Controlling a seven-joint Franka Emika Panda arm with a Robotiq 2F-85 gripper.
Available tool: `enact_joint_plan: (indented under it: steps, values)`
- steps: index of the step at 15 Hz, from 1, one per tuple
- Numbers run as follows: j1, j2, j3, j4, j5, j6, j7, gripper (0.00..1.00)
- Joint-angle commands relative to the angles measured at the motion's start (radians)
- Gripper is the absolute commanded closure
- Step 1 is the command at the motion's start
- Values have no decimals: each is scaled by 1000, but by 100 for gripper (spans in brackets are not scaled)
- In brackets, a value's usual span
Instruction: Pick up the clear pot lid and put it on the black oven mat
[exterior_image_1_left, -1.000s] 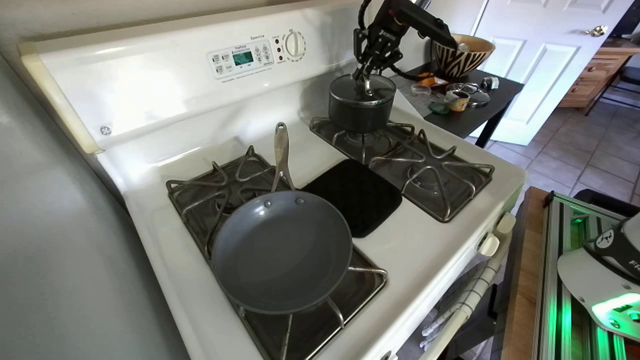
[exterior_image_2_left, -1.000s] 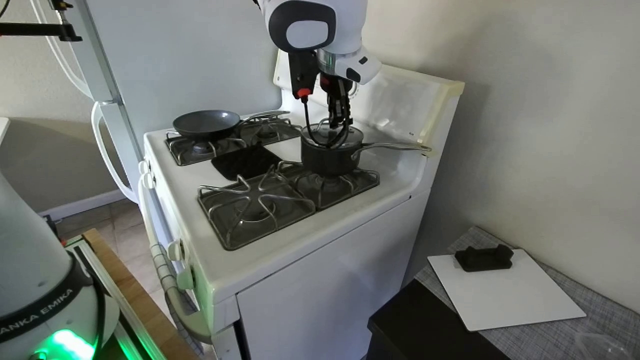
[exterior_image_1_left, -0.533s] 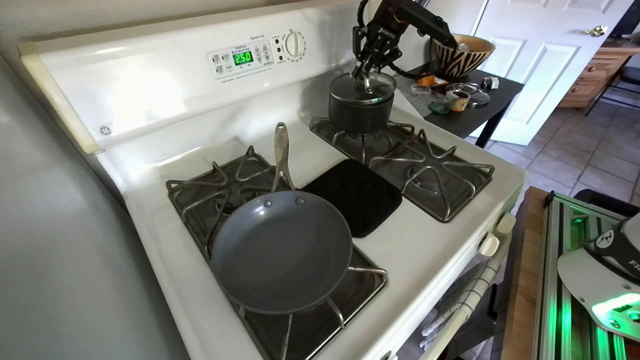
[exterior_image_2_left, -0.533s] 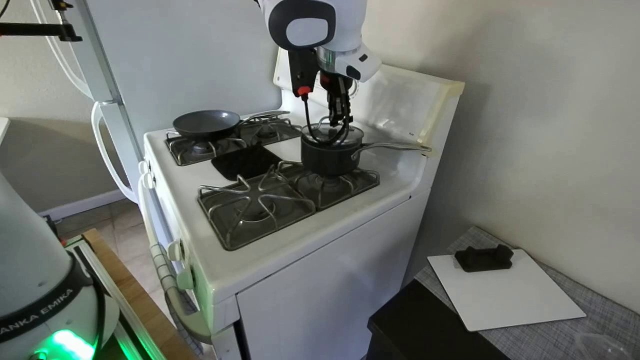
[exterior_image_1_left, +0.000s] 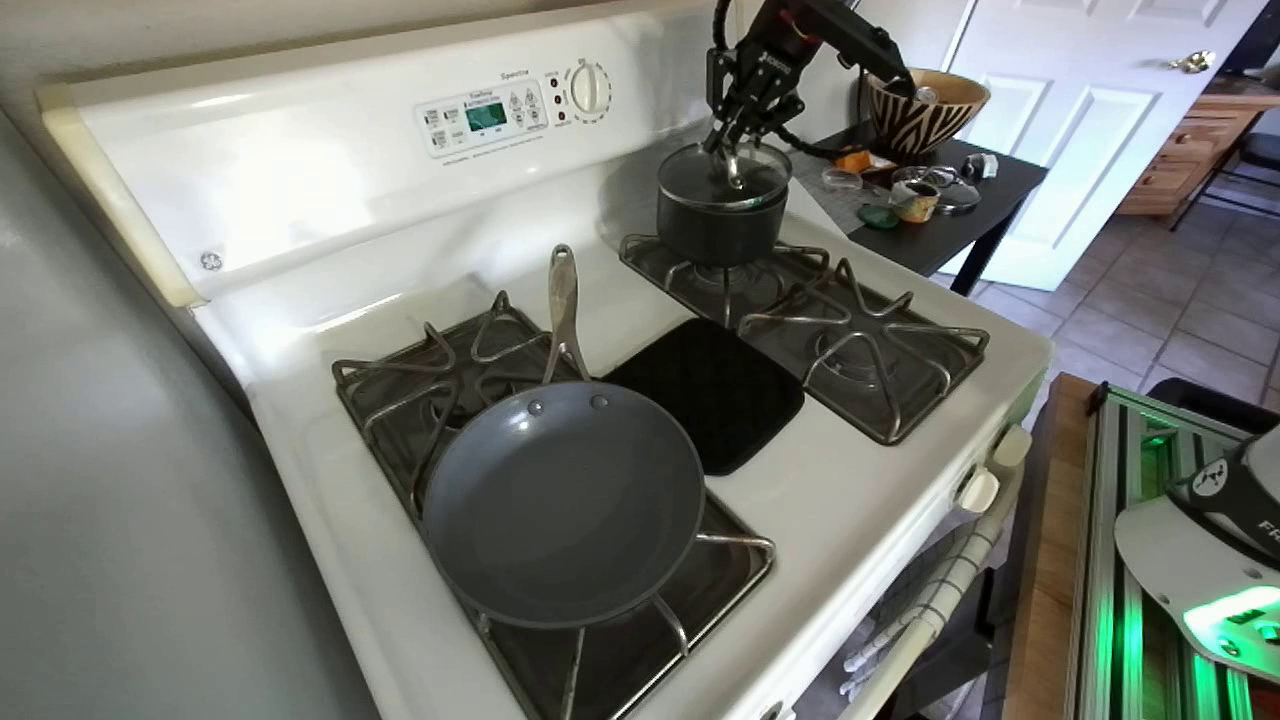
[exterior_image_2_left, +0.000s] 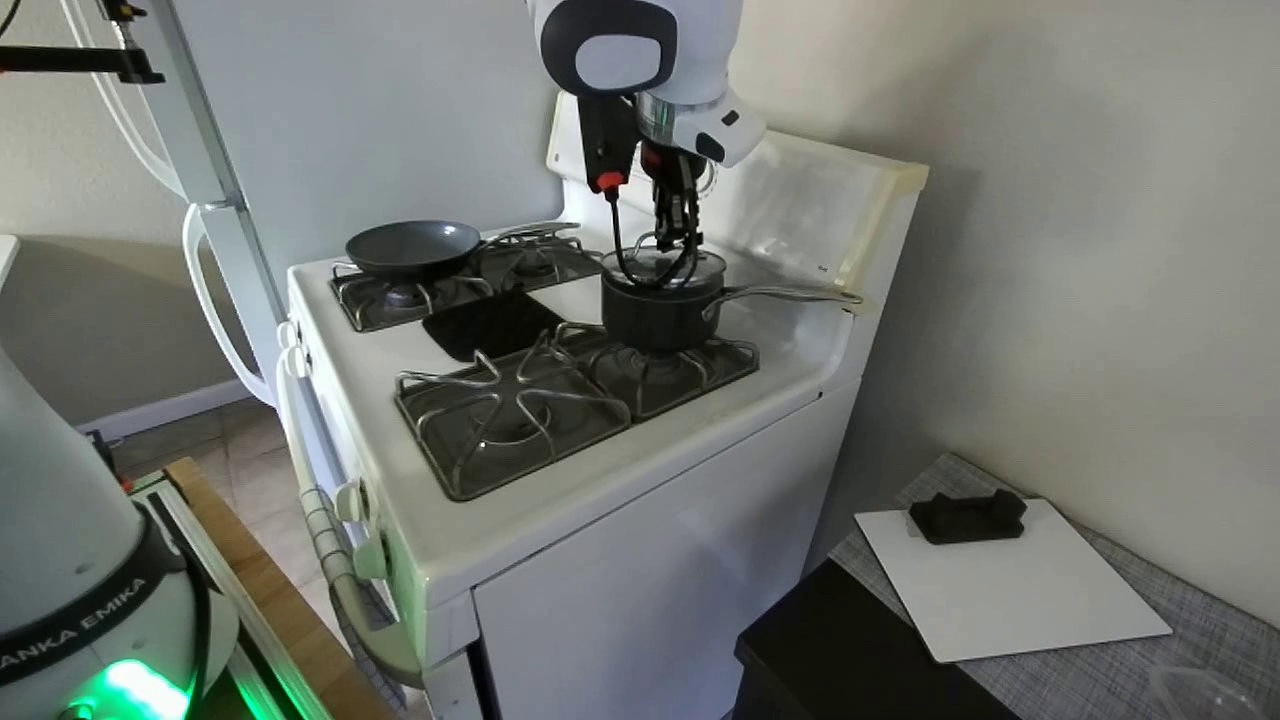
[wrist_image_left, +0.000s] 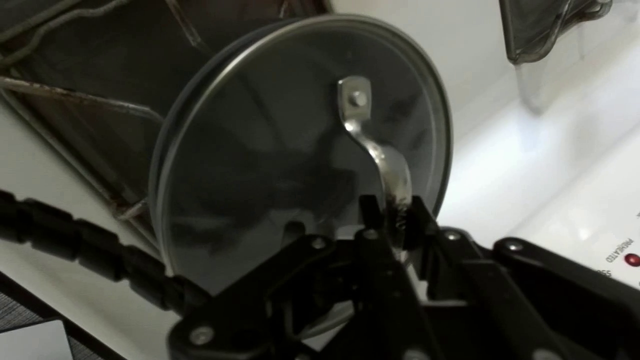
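Stovetop (exterior_image_1_left: 800, 480) below, lid (wrist_image_left: 295, 155) slightly higher

The round, metal-rimmed clear pot lid (wrist_image_left: 280, 150) is gripped by its arched handle (wrist_image_left: 395, 172) over the dark pot (exterior_image_1_left: 720, 232); the black oven mat (exterior_image_1_left: 712, 392) lies flat between burner grates (exterior_image_1_left: 868, 327).

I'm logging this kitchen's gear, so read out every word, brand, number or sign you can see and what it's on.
"Spectra": stove's back panel.
"ANKA EMIKA": robot base, start cut off.
"FR": same base, cut off, beside a round white logo.
"PREHEATED": by a red light, wrist view.
Too small or blurred to read: print by that light, control panel print, green display, round stove emblem, lettering on the clear pot lid handle, marking on the tool.
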Motion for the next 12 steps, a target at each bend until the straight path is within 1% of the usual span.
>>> enact_joint_plan:
  steps: [1, 3, 4, 5, 6, 7, 8, 12]
  values:
    - [-19, 6, 2, 16, 34, -40, -36, 98]
    - [-23, 14, 2, 16, 52, -36, -50, 98]
    - [-26, 19, 3, 15, 65, -31, -57, 95]
    - [-27, 22, 3, 15, 77, -32, -61, 74]
    - [-29, 25, 3, 17, 96, -30, -70, 67]
    - [-30, 27, 3, 17, 112, -28, -77, 63]
    - [-33, 32, 4, 19, 128, -31, -85, 56]
    - [-37, 41, 4, 18, 196, -32, -116, 23]
